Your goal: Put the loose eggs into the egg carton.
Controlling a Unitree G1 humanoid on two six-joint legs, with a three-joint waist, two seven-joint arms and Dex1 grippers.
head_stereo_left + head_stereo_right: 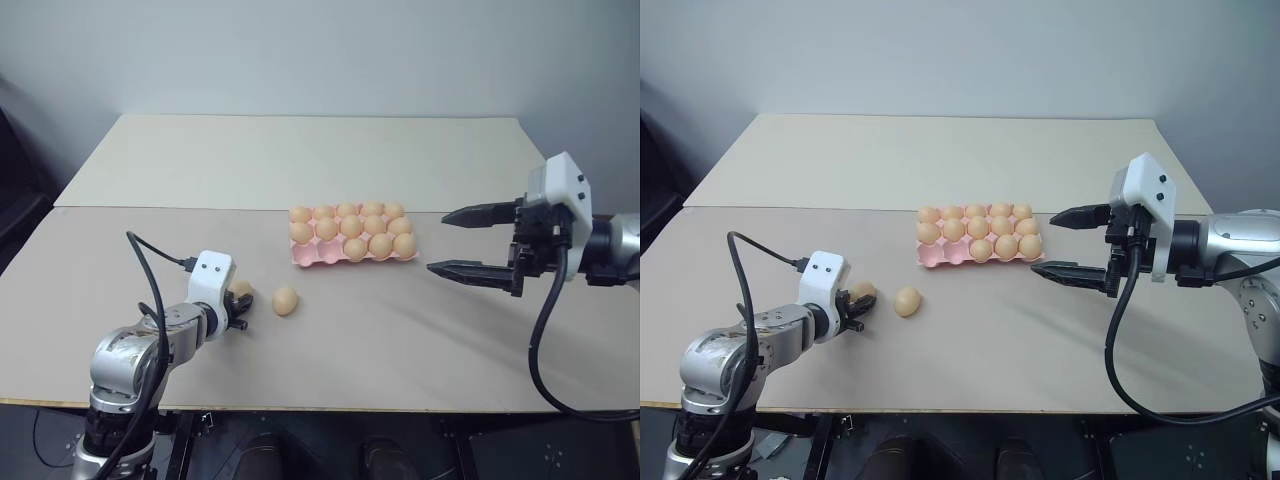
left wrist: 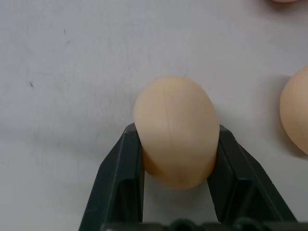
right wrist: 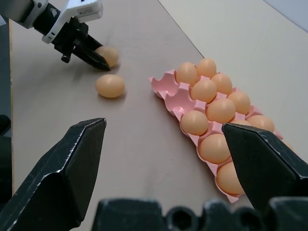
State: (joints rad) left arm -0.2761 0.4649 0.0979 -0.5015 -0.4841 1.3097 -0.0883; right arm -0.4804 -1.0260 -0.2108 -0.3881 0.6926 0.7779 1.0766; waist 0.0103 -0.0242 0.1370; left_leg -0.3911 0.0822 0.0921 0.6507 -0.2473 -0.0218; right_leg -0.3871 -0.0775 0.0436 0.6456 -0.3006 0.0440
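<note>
Where the left gripper [image 1: 238, 312] rests low on the table [image 1: 400, 330], its fingers [image 2: 120, 178] are closed on one loose egg [image 2: 175, 130], which is pinched at its sides between them. A second loose egg [image 1: 285, 301] is seen lying just beside it on the table, apart from the fingers. Further right, the egg carton [image 1: 300, 257] is nearly filled with eggs, and the right gripper [image 1: 462, 241] is held above the table beside it, fingers spread wide and empty.
</note>
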